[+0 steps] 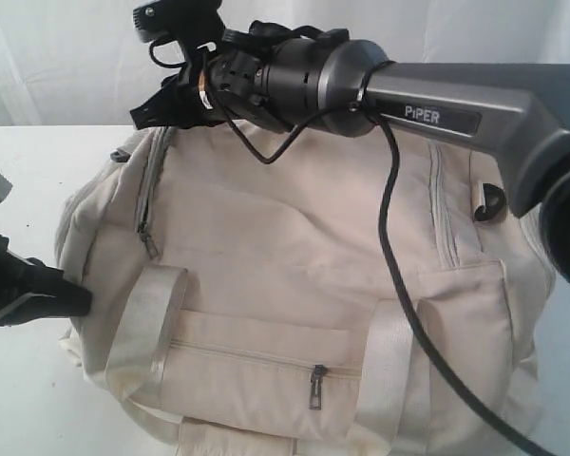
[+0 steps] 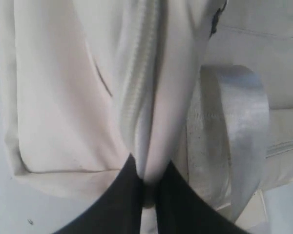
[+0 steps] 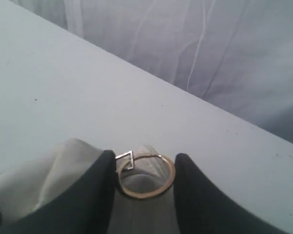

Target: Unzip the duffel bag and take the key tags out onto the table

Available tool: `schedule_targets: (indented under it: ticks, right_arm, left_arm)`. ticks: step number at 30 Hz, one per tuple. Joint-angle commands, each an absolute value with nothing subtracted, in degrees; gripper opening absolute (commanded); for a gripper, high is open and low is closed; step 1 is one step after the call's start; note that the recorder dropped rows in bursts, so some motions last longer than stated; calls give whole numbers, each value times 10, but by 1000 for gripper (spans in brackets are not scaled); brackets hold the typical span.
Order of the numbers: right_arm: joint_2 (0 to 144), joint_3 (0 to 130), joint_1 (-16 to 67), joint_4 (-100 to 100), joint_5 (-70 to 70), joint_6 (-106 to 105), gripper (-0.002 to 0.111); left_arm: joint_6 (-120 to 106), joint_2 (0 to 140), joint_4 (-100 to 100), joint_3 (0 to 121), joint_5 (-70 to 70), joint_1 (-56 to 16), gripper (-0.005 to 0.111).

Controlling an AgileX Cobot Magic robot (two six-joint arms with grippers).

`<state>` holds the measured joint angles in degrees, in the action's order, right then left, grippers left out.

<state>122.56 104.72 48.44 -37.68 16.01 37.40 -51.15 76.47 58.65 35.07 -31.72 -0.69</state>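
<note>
Left pincer (image 1: 84, 302) is narrow, clamped on a fold of the duffel bag (image 1: 294, 247) at the bag's 9 o'clock end, right beside a zipper line. Every zipper I can see looks closed, so I'd say unzipping hasn't started. The key tags aren't in view, presumably inside. Right pincer (image 1: 160, 104) reaches across to the bag's 11 o'clock corner, jaws part-closed on a metal ring (image 3: 144, 195), likely the zipper pull. Left to do: run the zip, fish the tags out, set them on the table (image 1: 47, 171).
</note>
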Motion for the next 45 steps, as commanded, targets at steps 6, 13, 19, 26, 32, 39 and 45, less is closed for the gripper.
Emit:
schedule_targets:
  ticks: [6, 13, 19, 26, 32, 39, 45]
  right_arm:
    - [1242, 1067, 419, -302, 162, 392, 0]
    - [1242, 1067, 405, -283, 199, 384, 0]
    - [1241, 1067, 422, -208, 195, 273, 0]
    - [1241, 1067, 429, -109, 189, 161, 0]
    - [1235, 1067, 429, -89, 191, 147, 0]
    - [1203, 1067, 429, -58, 185, 101, 0]
    - [1186, 1067, 429, -26, 186, 63, 0]
  left_arm:
    - [-512, 761, 564, 338, -339, -7, 0]
    - [-512, 761, 564, 338, -336, -7, 0]
    - [-512, 760, 570, 348, -323, -7, 4]
    - [-505, 760, 552, 438, -421, -7, 55]
    - [-450, 741, 493, 527, -474, -7, 62]
    - [-434, 689, 436, 626, -433, -7, 62]
    - [-593, 704, 569, 611, -386, -45, 62]
